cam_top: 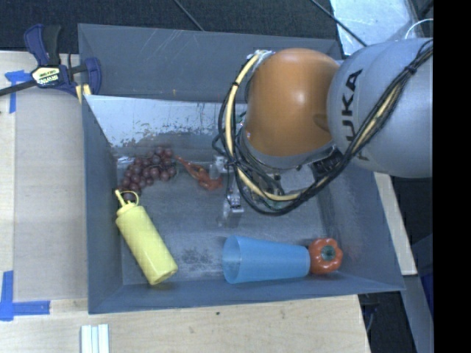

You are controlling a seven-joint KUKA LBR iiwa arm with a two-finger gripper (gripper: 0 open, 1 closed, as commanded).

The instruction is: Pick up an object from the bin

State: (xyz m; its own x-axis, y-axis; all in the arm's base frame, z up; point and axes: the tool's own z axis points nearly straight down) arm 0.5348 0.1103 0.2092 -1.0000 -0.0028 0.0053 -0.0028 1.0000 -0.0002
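Closest candidate, as I read it, is the small reddish-brown piece (pixel 203 176). It lies on the floor of the bin (pixel 99 219) near the back wall, a bit left of centre. I can't name it better than that; it's thin, bent and a little curly. From the gripper (pixel 232 210) it lies at roughly 10 o'clock, just beside the tip but seemingly not under it. Its long axis runs about 10 to 4 o'clock, so the near end points more or less back at the gripper. That offset is what I'd plan around: my guess is a short shift toward 10 o'clock, with the jaws set across that line, before any descent.

Whether the gripper is open or closed I honestly can't tell. The orange wrist cover (pixel 291 101) and its cables sit over most of it, and I see nothing held in it.

Going outward:
- A bunch of dark grapes (pixel 149 168) lies further out at 10 o'clock, just beyond the reddish piece.
- A yellow bottle (pixel 146 240) lies on its side at 8 o'clock, well apart.
- A blue cup (pixel 263 260) lies on its side at 5 o'clock along the front wall, with its mouth facing 9 o'clock.
- A small orange-red fruit (pixel 325 256) touches the cup's base.
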